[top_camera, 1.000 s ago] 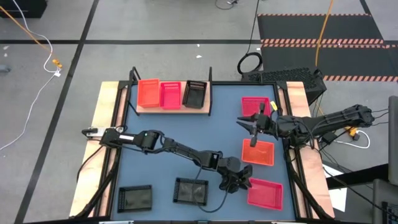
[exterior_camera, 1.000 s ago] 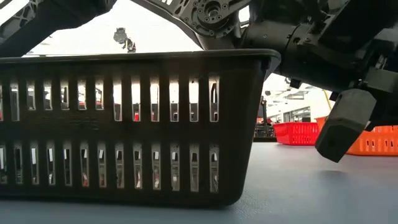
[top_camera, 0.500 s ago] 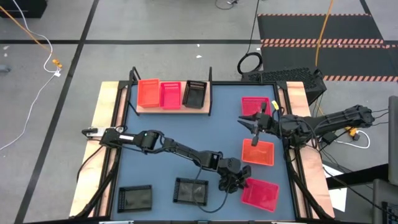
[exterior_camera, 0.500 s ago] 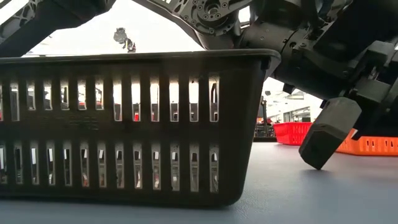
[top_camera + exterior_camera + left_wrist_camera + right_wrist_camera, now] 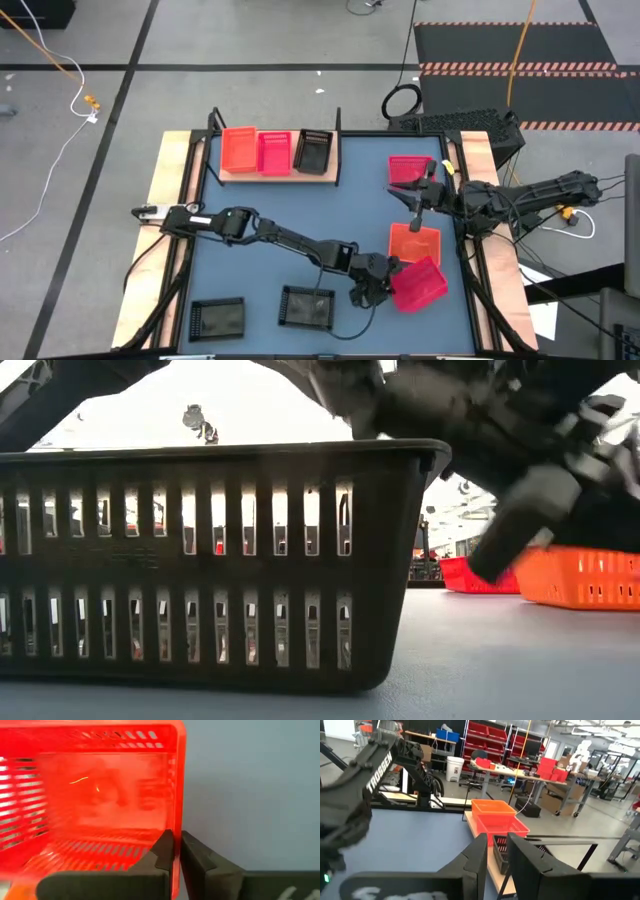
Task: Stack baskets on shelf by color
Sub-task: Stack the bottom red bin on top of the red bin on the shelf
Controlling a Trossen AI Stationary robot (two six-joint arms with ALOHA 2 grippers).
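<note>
The shelf [image 5: 275, 172] at the far left carries an orange-red basket [image 5: 238, 150], a pink one [image 5: 273, 152] and a black one [image 5: 312, 150] side by side. My left gripper [image 5: 380, 283] is shut on a pink basket [image 5: 420, 283] near the table's right front. My right gripper [image 5: 418, 196] hovers above the right side between a pink basket [image 5: 408, 170] and an orange basket [image 5: 413, 243], its fingers [image 5: 480, 850] a little apart with nothing between them. Two black baskets [image 5: 217, 318] [image 5: 307, 307] rest flat near the front edge. My left gripper pinches the pink basket's side wall [image 5: 175, 837] at its rim, one finger [image 5: 162, 852] inside the basket and one outside. The fingers come from the table's left, slanting down. The basket sits tipped and turned in the hold; whether its low side touches the table does not show.
The nearer black basket [image 5: 200, 560] fills most of the low view. Bare blue table [image 5: 300, 215] lies between the shelf and the front baskets. Wooden rails [image 5: 165, 200] border the table's left and right sides.
My left gripper has shut on the pink basket's wall, drawing it a little toward the far edge. The basket lay flat on the table; now it is tipped up and turned about.
</note>
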